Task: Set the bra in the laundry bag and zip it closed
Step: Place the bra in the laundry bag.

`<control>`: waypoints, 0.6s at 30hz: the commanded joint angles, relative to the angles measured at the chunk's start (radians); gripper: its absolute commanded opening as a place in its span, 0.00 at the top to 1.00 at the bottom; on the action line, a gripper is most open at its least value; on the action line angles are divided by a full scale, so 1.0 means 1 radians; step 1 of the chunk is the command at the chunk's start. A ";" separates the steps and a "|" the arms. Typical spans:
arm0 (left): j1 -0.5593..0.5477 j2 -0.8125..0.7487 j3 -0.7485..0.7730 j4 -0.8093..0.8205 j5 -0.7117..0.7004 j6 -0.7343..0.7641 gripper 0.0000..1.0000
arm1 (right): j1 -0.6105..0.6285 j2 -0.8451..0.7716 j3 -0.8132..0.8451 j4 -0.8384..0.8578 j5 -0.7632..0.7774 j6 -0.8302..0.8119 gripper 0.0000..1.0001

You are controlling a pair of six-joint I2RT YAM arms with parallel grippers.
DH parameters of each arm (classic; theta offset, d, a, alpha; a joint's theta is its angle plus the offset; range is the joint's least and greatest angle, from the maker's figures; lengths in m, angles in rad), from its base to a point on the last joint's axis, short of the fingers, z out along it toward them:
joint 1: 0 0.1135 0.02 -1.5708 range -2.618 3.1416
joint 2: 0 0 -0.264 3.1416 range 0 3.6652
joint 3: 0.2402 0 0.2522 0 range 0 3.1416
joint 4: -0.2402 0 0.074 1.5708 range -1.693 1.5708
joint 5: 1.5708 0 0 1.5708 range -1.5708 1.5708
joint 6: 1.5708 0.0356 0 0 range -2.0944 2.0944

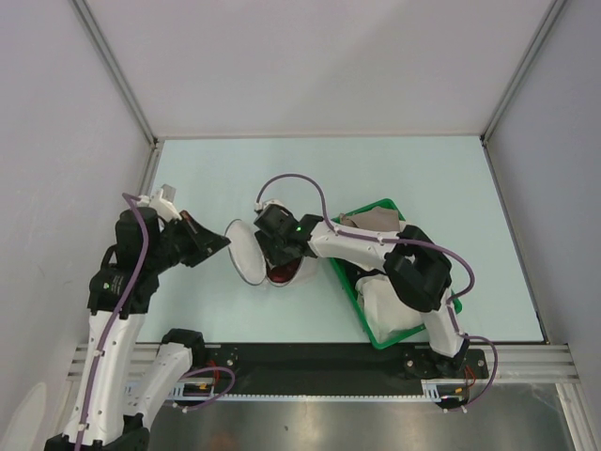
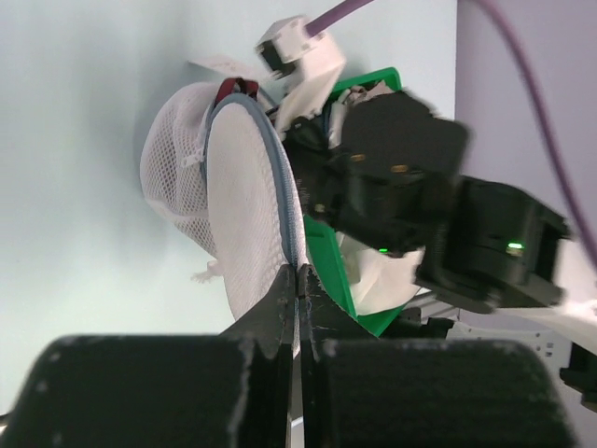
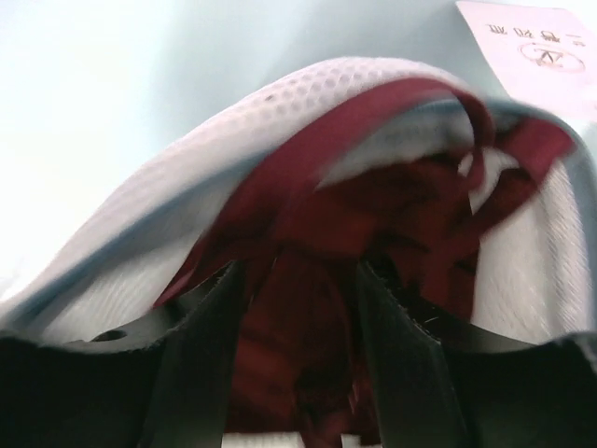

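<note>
The white mesh laundry bag [image 1: 246, 252] stands open at the table's middle, one domed half held upright. My left gripper [image 1: 223, 242] is shut on its dark zipper rim; the left wrist view shows the fingertips [image 2: 300, 278] pinching the rim of the bag [image 2: 244, 210]. The maroon bra [image 1: 283, 272] lies in the other half. My right gripper [image 1: 279, 250] reaches into the opening. In the right wrist view its jaws [image 3: 298, 280] are spread, with bra fabric [image 3: 373, 201] between them and mesh [image 3: 177, 182] arching above. A little bra [image 2: 233, 90] shows at the bag's top.
A green plastic basket [image 1: 349, 291] sits right of the bag, holding white garments [image 1: 390, 305] and a beige one [image 1: 371, 221]. It also shows in the left wrist view [image 2: 326, 271]. A white printed tag [image 3: 532, 42] lies on the table beyond the bag.
</note>
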 commanded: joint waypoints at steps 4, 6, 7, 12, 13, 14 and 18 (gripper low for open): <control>0.006 -0.002 -0.029 0.056 0.024 0.034 1.00 | -0.007 -0.161 0.021 -0.075 -0.143 -0.004 0.43; 0.006 -0.002 -0.026 0.048 0.010 0.046 1.00 | -0.001 -0.178 -0.017 -0.036 -0.176 0.007 0.44; 0.006 -0.002 -0.024 0.045 0.001 0.048 1.00 | 0.004 -0.181 -0.055 0.002 -0.210 0.026 0.45; 0.006 -0.002 -0.007 0.036 -0.006 0.051 1.00 | 0.005 -0.163 -0.155 0.073 -0.218 0.084 0.49; 0.006 -0.002 -0.003 0.030 -0.010 0.054 1.00 | 0.004 -0.161 -0.174 0.097 -0.218 0.092 0.49; 0.006 -0.002 0.000 0.027 -0.016 0.059 1.00 | -0.004 -0.160 -0.186 0.099 -0.219 0.096 0.50; 0.006 -0.002 -0.004 0.020 -0.021 0.063 1.00 | -0.030 -0.169 -0.186 0.105 -0.212 0.089 0.50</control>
